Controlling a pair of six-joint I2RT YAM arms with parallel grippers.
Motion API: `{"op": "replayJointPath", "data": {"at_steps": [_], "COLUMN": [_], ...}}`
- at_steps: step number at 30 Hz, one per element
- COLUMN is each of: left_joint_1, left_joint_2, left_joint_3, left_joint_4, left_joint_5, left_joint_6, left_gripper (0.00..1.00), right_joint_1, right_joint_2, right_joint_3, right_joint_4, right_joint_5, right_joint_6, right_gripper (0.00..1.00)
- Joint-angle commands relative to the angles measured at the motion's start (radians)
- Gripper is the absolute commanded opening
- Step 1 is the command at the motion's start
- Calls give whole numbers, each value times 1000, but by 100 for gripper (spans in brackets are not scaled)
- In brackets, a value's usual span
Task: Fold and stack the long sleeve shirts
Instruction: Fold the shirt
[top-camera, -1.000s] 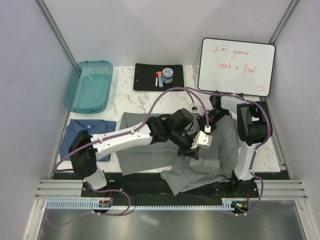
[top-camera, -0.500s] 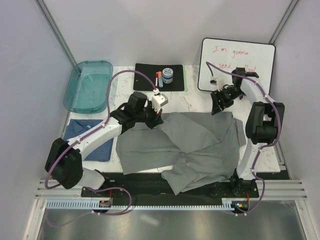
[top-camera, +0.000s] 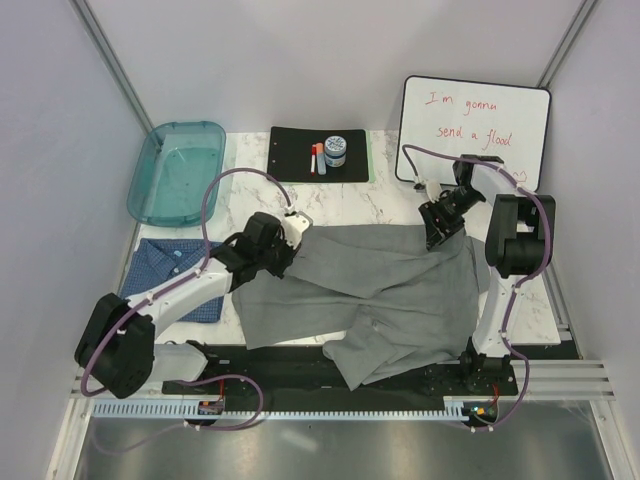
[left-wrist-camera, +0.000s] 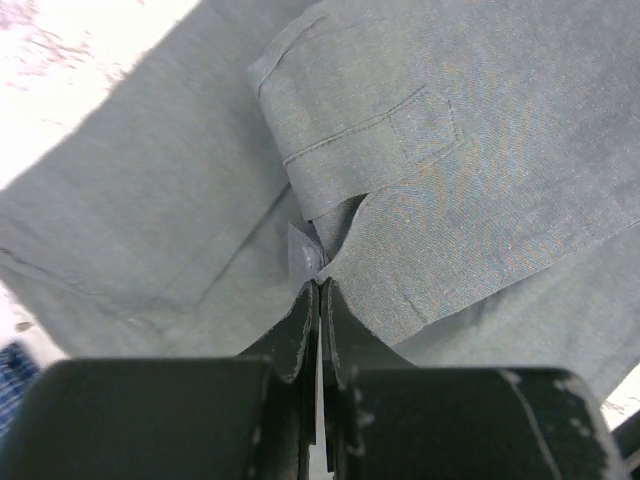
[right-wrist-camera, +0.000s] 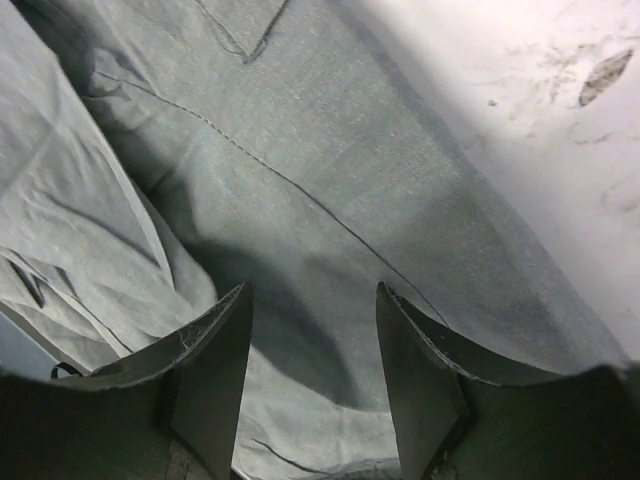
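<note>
Pulled wide since a second ago, the limp, light grey shirt (top-camera: 390, 290) lies spread across the desk's (top-camera: 385, 195) middle, left end effector (left-wrist-camera: 318, 285) clamped on its far-left edge, right end effector (right-wrist-camera: 312, 292) apart over the far-right corner; best gripped by edges.

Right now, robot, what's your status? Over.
Left gripper shut on grey shirt edge. Right gripper open over it, empty. Blue shirt folded, left side. Nothing else lying on the grey cloth.
</note>
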Motion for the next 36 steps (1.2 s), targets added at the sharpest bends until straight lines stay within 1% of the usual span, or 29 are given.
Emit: {"op": "replayJointPath", "data": {"at_steps": [1, 2, 4, 5, 6, 7, 8, 9, 10, 11, 12, 13, 14, 15, 17, 18, 20, 21, 22, 25, 26, 27, 29, 30, 34, 36], "left_joint_1": [1, -5, -37, -50, -51, -51, -45, -42, -40, -33, -28, -19, 13, 41, 116, 128, 131, 130, 124, 14, -48, -77, -128, -131, -105, -68], "left_joint_2": [-56, -68, -93, -93, -85, -78, -84, -94, -123, -136, -144, -135, -122, -105, -35, -9, 72, 98, 132, 237, 257, 299, 333, 353, 324, 301], "left_joint_3": [46, 46, 33, 31, 36, 37, 36, 19, 11, 3, -4, -4, 0, 22, 49, 74, 103, 126, 143, 229, 267, 287, 325, 335, 316, 289], "left_joint_4": [40, 38, 40, 13, -19, -47, -81, -95, -103, -101, -95, -87, -81, -74, -73, -64, -64, -57, -52, -57, -57, -66, -92, -104, -115, -116], "left_joint_5": [-119, -122, -151, -151, -112, -93, -46, 73, 114, 135, 127, 104, 81, 87, 143, 206, 266, 348, 385, 387, 387, 377, 355, 326, 240, 229], "left_joint_6": [116, 130, 164, 166, 173, 164, 164, 183, 184, 178, 163, 155, 141, 115, 89, 71, 71, 60, 61, 75, 75, 71, 63, 63, 48, 13], "left_gripper": [3, 5, 15, 20, 28, 30, 31, 32, 33, 38, 44, 45, 45, 45, 43, 39, 35, 28, 26, 24, 24, 25, 30, 32, 39, 46], "right_joint_1": [-2, -2, -2, -4, -2, -2, -2, -2, -2, -4, -2, -4, -4, -2, 3, 7, 10, 12, 10, 12, 10, 10, 10, 10, 12, 12], "right_joint_2": [4, 9, 9, 6, 6, 6, 3, 1, -6, -14, -22, -41, -57, -69, -103, -111, -129, -132, -137, -131, -127, -124, -121, -123, -129, -124], "right_joint_3": [5, 6, 0, -6, -6, -9, -10, -10, -10, -10, -10, -6, -4, -1, 12, 19, 39, 46, 61, 85, 86, 86, 83, 79, 72, 74], "right_joint_4": [19, 19, 25, 28, 28, 28, 31, 33, 31, 31, 30, 21, 16, 13, 4, 1, -13, -16, -24, -35, -36, -42, -47, -47, -56, -59], "right_joint_5": [53, 57, 68, 70, 71, 71, 73, 73, 71, 68, 64, 51, 35, -5, -36, -73, -110, -120, -140, -151, -150, -150, -145, -145, -151, -156], "right_joint_6": [-15, -15, -17, -17, -17, -17, -17, -17, -17, -15, -17, -18, -21, -28, -23, -17, -5, 3, 17, 31, 32, 31, 28, 28, 18, 14], "right_gripper": [59, 59, 58, 58, 57, 57, 57, 57, 57, 57, 56, 56, 56, 57, 57, 57, 57, 57, 57, 57, 57, 57, 56, 56, 57, 57]}}
